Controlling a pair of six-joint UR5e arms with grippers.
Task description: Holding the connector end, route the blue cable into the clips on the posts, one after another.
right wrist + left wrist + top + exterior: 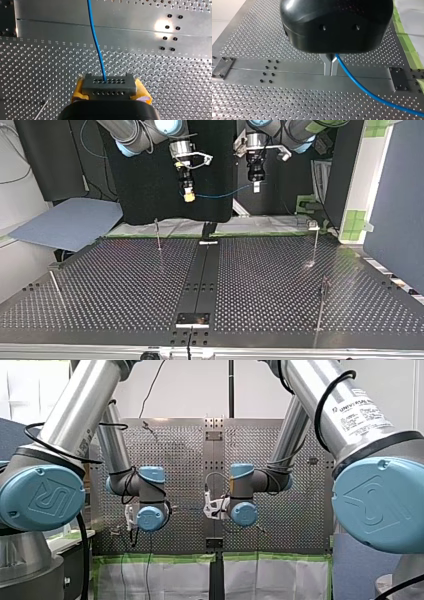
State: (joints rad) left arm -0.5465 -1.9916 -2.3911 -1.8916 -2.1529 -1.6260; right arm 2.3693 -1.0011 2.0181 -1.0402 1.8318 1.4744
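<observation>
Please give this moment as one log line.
right gripper: shut on connector | left gripper: shut on blue cable | posts: cable not clipped yet

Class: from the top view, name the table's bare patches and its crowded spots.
Free: table between far-left post, near-left post and centre strip; also between strip and far-right post. Tightest: between far-right post and near-right post.

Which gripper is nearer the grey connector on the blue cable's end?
Right. My right gripper clamps the connector between its yellow pads. My left gripper pinches the blue cable further along, apart from the connector.
</observation>
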